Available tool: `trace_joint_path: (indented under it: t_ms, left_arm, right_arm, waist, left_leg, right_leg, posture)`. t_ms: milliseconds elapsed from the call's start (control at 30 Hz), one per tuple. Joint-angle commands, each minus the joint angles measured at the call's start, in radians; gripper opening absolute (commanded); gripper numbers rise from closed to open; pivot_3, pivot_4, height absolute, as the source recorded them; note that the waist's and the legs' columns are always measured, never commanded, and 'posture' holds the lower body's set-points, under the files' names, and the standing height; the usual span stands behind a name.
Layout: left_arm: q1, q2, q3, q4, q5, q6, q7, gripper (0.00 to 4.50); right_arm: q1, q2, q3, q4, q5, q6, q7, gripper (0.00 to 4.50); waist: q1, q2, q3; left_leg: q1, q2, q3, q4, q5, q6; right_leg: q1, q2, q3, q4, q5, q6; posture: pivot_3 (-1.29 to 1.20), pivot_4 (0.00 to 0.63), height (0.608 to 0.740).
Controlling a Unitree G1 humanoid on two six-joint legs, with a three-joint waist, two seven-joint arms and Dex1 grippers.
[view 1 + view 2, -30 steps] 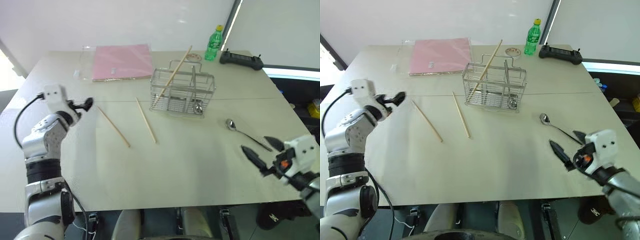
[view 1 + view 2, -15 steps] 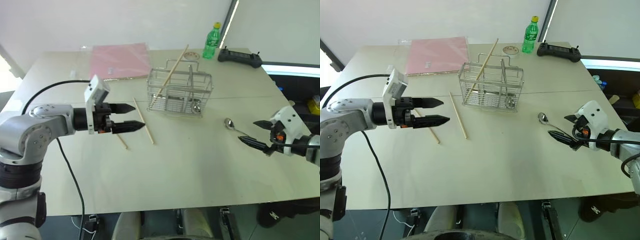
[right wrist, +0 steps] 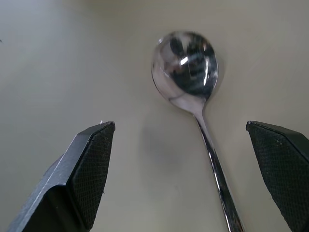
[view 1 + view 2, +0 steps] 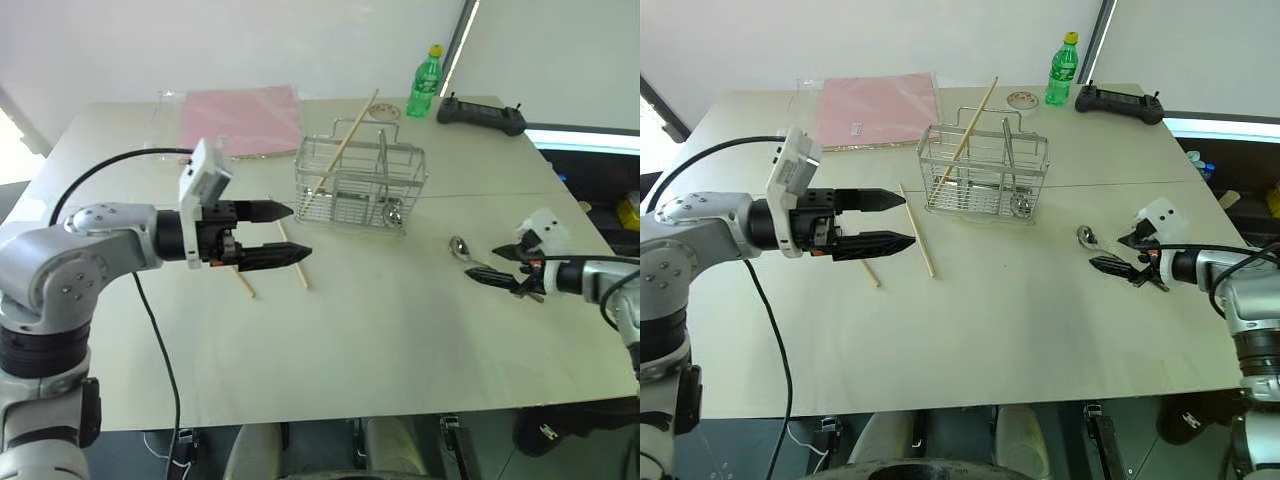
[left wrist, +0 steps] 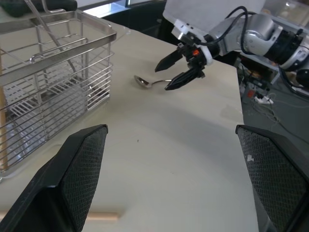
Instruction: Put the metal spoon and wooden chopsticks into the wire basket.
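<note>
We see the spoon [image 3: 186, 65] lying on the table [image 4: 380, 340], right of the basket [image 4: 362, 187], its handle between the right gripper's [image 4: 1123, 254] spread fingers. One chopstick [image 4: 345, 150] leans in the basket, two [image 4: 288, 240] seemingly lie left of it, under the left gripper [image 4: 284, 233], also spread.

Pale table [image 4: 400, 350] before a plain white wall [image 4: 200, 40]

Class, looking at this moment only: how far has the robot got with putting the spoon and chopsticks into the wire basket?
Done: one chopstick leans inside the wire basket, which also holds a utensil. In hand: nothing yet; the open right gripper sits astride the metal spoon lying on the table, and the left gripper hangs open and empty. Left: that spoon and two loose chopsticks.
</note>
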Motion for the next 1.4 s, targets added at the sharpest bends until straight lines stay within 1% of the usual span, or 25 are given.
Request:
trace_joint_path:
  t_ms: [33, 200, 300, 333, 367, 433, 467, 500, 533, 567, 767, 833, 933, 1067, 1133, 1200, 1300, 1333, 1400]
  left_arm:
    - [0.001, 0.020, 0.030, -0.037, -0.029, -0.014, 0.001, 4.48]
    - [0.003, 0.036, 0.023, -0.045, -0.037, -0.019, -0.002, 4.48]
    - [0.011, 0.050, 0.021, -0.048, -0.039, -0.023, -0.017, 4.50]
    - [0.013, 0.052, 0.021, -0.048, -0.039, -0.025, -0.019, 4.50]
    - [0.014, 0.054, 0.018, -0.045, -0.034, -0.029, -0.020, 4.50]
    - [0.013, 0.054, 0.014, -0.041, -0.029, -0.036, -0.019, 4.50]
    - [0.012, 0.054, 0.013, -0.039, -0.028, -0.038, -0.019, 4.50]
    - [0.011, 0.054, 0.012, -0.038, -0.029, -0.040, -0.018, 4.50]
    - [0.005, 0.050, 0.010, -0.035, -0.030, -0.042, -0.016, 4.50]
    - [-0.002, 0.046, 0.006, -0.029, -0.026, -0.046, -0.016, 4.50]
    - [-0.018, 0.039, -0.010, -0.008, -0.008, -0.067, -0.023, 4.50]
    - [-0.022, 0.040, -0.016, 0.001, 0.002, -0.080, -0.029, 4.50]
    - [-0.031, 0.037, -0.023, 0.021, 0.021, -0.101, -0.033, 4.50]
    - [-0.043, 0.034, -0.025, 0.051, 0.042, -0.125, -0.036, 4.50]
    - [-0.045, 0.035, -0.029, 0.060, 0.054, -0.136, -0.040, 4.50]
    - [-0.050, 0.034, -0.030, 0.071, 0.065, -0.146, -0.044, 4.50]
    - [-0.064, 0.030, -0.031, 0.092, 0.077, -0.158, -0.051, 4.50]
    - [-0.067, 0.029, -0.032, 0.097, 0.081, -0.162, -0.053, 4.50]
    - [-0.074, 0.023, -0.037, 0.109, 0.093, -0.174, -0.055, 4.50]
  right_arm:
    - [-0.036, 0.026, 0.004, 0.035, -0.026, -0.028, 0.004, 4.50]
    - [-0.020, 0.063, 0.016, 0.071, -0.059, -0.058, -0.004, 4.50]
    - [0.007, 0.075, 0.005, 0.050, -0.049, -0.054, 0.003, 3.68]
    - [0.014, 0.076, 0.002, 0.043, -0.047, -0.053, 0.006, 3.08]
    - [0.024, 0.079, -0.002, 0.032, -0.044, -0.048, 0.006, 2.69]
    - [0.037, 0.084, -0.011, 0.016, -0.043, -0.043, 0.004, 1.53]
    - [0.042, 0.086, -0.015, 0.009, -0.044, -0.041, 0.003, 1.14]
    - [0.046, 0.087, -0.019, 0.004, -0.045, -0.039, 0.003, 0.54]
    - [0.053, 0.087, -0.027, -0.004, -0.042, -0.034, 0.002, 0.11]
    - [0.058, 0.086, -0.033, -0.008, -0.042, -0.031, 0.001, 0.04]
    - [0.097, 0.091, -0.072, -0.063, -0.042, -0.032, -0.036, 0.04]
    - [0.124, 0.092, -0.092, -0.133, -0.031, -0.034, -0.051, 0.04]
    - [0.151, 0.111, -0.150, -0.286, 0.031, 0.022, -0.082, 0.04]
    - [0.175, 0.143, -0.268, -0.567, 0.221, 0.187, -0.118, 0.04]
    - [0.176, 0.151, -0.328, -0.671, 0.336, 0.273, -0.135, 0.04]
    - [0.163, 0.151, -0.394, -0.757, 0.487, 0.358, -0.145, 0.04]
    - [0.101, 0.152, -0.469, -0.820, 0.689, 0.423, -0.184, 0.04]
    - [0.078, 0.155, -0.480, -0.825, 0.727, 0.428, -0.209, 0.04]
    - [-0.018, 0.191, -0.474, -0.797, 0.764, 0.420, -0.316, 0.04]
  waist:
    - [0.000, 0.000, 0.000]
    - [-0.006, 0.000, 0.000]
    - [-0.013, 0.000, 0.000]
    - [-0.014, 0.000, 0.000]
    - [-0.015, 0.000, 0.000]
    - [-0.016, 0.000, 0.000]
    - [-0.016, 0.000, 0.000]
    - [-0.016, 0.000, 0.000]
    - [-0.016, 0.000, 0.000]
    - [-0.016, 0.000, 0.000]
    - [-0.014, 0.000, 0.000]
    - [-0.014, 0.000, 0.000]
    - [-0.014, 0.000, 0.000]
    - [-0.017, 0.005, 0.003]
    - [-0.014, 0.005, 0.003]
    - [-0.013, 0.004, 0.003]
    - [-0.012, 0.004, 0.003]
    - [-0.012, 0.004, 0.003]
    - [-0.016, 0.003, 0.003]
  left_leg:
    - [0.000, 0.000, 0.000, 0.000, 0.000, 0.000]
    - [0.002, 0.000, 0.000, 0.003, 0.000, 0.000]
    - [0.005, 0.000, -0.001, 0.003, 0.000, 0.000]
    - [0.006, 0.000, -0.001, 0.003, 0.000, 0.000]
    - [0.006, 0.000, -0.002, 0.003, 0.000, 0.000]
    - [0.006, 0.000, -0.002, 0.002, 0.000, 0.000]
    - [0.006, 0.000, -0.002, 0.002, 0.000, 0.000]
    - [0.006, 0.000, -0.003, 0.001, 0.000, 0.000]
    - [0.006, 0.000, -0.003, 0.001, 0.000, 0.000]
    - [0.006, 0.000, -0.003, 0.001, 0.000, 0.000]
    - [0.006, 0.001, -0.004, 0.002, 0.000, 0.000]
    - [0.006, 0.001, -0.004, 0.002, 0.000, 0.000]
    - [0.005, 0.001, -0.004, 0.001, 0.000, 0.000]
    - [0.004, 0.001, -0.004, 0.002, 0.000, 0.000]
    - [0.004, 0.001, -0.004, 0.002, 0.000, 0.000]
    - [0.005, 0.001, -0.005, 0.001, 0.000, 0.000]
    - [0.004, 0.001, -0.005, 0.002, 0.000, 0.000]
    - [0.003, 0.001, -0.005, 0.002, 0.000, 0.000]
    - [0.003, 0.001, -0.005, 0.003, 0.000, 0.000]
  right_leg:
    - [0.000, 0.000, 0.000, 0.000, 0.000, 0.000]
    - [0.004, 0.000, 0.001, 0.000, 0.000, 0.000]
    - [0.007, 0.000, 0.001, 0.000, 0.000, 0.000]
    - [0.008, 0.001, 0.001, 0.000, 0.000, 0.000]
    - [0.008, 0.001, 0.001, 0.000, 0.000, 0.000]
    - [0.008, 0.002, 0.001, 0.000, 0.000, 0.000]
    - [0.008, 0.002, 0.001, 0.000, 0.000, 0.000]
    - [0.008, 0.002, 0.001, 0.000, 0.000, 0.000]
    - [0.008, 0.003, 0.001, 0.000, 0.000, 0.000]
    - [0.008, 0.003, 0.001, 0.000, 0.000, 0.000]
    - [0.008, 0.004, 0.001, 0.001, 0.000, 0.000]
    - [0.008, 0.004, 0.001, 0.000, 0.000, 0.000]
    - [0.007, 0.004, 0.001, 0.000, 0.000, 0.000]
    - [0.006, 0.004, 0.002, 0.001, 0.000, 0.000]
    - [0.006, 0.004, 0.002, 0.001, 0.000, 0.000]
    - [0.007, 0.005, 0.002, 0.001, 0.000, 0.000]
    - [0.007, 0.004, 0.002, 0.000, 0.000, 0.000]
    - [0.007, 0.004, 0.002, 0.000, 0.000, -0.001]
    - [0.007, 0.004, 0.002, -0.001, 0.000, -0.001]
  posture:
    - [0.00, 0.150, 0.721]
    - [0.00, 0.150, 0.721]
    - [0.00, 0.150, 0.721]
    - [0.00, 0.150, 0.721]
    - [0.00, 0.150, 0.721]
    - [0.00, 0.150, 0.721]
    - [0.00, 0.150, 0.721]
    - [0.00, 0.150, 0.721]
    - [0.00, 0.150, 0.721]
    - [0.00, 0.150, 0.721]
    - [0.00, 0.150, 0.721]
    - [0.00, 0.150, 0.721]
    - [0.00, 0.150, 0.721]
    - [0.00, 0.150, 0.721]
    - [0.00, 0.150, 0.721]
    - [0.00, 0.150, 0.721]
    - [0.00, 0.150, 0.721]
    - [0.00, 0.150, 0.721]
    - [0.00, 0.150, 0.721]
